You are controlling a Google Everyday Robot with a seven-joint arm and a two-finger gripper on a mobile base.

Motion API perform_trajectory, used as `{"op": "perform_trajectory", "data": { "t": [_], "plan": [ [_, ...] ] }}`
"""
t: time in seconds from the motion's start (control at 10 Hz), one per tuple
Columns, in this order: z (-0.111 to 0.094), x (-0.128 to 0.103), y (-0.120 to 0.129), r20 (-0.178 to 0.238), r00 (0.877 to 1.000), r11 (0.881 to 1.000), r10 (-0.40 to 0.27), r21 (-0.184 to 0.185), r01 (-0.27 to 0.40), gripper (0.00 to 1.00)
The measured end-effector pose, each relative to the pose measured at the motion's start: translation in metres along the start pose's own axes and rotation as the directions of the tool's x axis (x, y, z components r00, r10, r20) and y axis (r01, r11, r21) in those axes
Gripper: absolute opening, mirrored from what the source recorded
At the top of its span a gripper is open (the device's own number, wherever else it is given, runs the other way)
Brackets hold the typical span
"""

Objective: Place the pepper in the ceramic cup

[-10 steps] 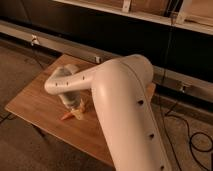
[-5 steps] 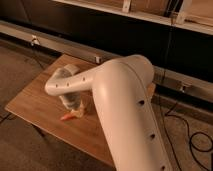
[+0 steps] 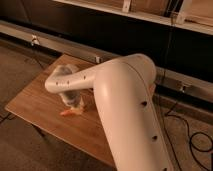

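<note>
Standing on a dull grey floor [image 3: 20,152], a small wooden table [image 3: 35,107] fills the middle of a dim room. Behind it runs a dark wall with a pale metal rail [image 3: 80,47] along its foot, and black cables [image 3: 192,135] trail over the floor at the right. The robot's thick white arm [image 3: 125,100] rises from the lower right, bends over the table and reaches down to the left.

The gripper [image 3: 74,105] is low over the table's middle, a little way above the wood. Its fingers [image 3: 78,103] are closed together, with the thicker end of the pepper [image 3: 67,113] caught between them. The pepper's orange pointed end sticks out to the left, and it is held above the table. The arm hides the part of the table behind the gripper.

Compared with a second ago, the fingers have drawn in from a wide spread to fully closed. The arm and wrist sit in almost the same pose as before. The pepper has hardly moved and is in the same spot as in the earlier frames.
</note>
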State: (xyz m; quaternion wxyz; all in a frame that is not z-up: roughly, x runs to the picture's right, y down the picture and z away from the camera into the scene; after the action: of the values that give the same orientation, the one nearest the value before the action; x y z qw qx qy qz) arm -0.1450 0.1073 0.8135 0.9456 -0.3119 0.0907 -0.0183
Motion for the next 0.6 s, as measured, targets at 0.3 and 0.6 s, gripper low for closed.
{"op": "perform_trajectory", "data": {
  "t": [0.3, 0.6],
  "plan": [
    [-0.024, 0.0, -0.028, 0.043, 0.992, 0.991, 0.121, 0.052, -0.123, 0.0],
    [-0.045, 0.006, -0.072, 0.108, 0.931, 0.924, 0.35, 0.122, -0.361, 0.0]
  ]
}}
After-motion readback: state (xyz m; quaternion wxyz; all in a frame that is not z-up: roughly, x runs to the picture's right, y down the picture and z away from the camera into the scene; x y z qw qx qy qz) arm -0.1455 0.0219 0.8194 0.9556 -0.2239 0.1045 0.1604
